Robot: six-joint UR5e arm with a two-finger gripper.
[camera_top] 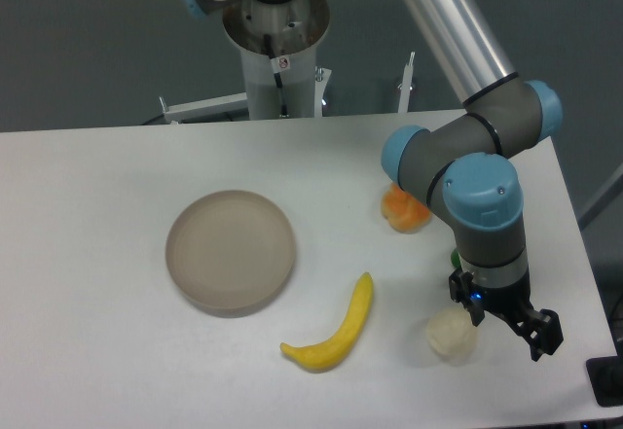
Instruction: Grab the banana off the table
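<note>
The banana (pixel 336 334) is bright yellow and curved. It lies on the white table (pixel 97 215) at the front, between the round plate and the pale fruit. My gripper (pixel 502 320) hangs at the front right of the table, well to the right of the banana and apart from it. Its jaws stand apart and hold nothing. One black fingertip (pixel 543 338) shows at the right; the other is close to the pale fruit.
A round beige-grey plate (pixel 231 250) lies left of the banana. A pale cream round fruit (pixel 450 336) sits just left of the gripper. An orange lumpy fruit (pixel 405 209) lies behind, partly hidden by the arm. A small green thing (pixel 455 257) peeks out beside the wrist.
</note>
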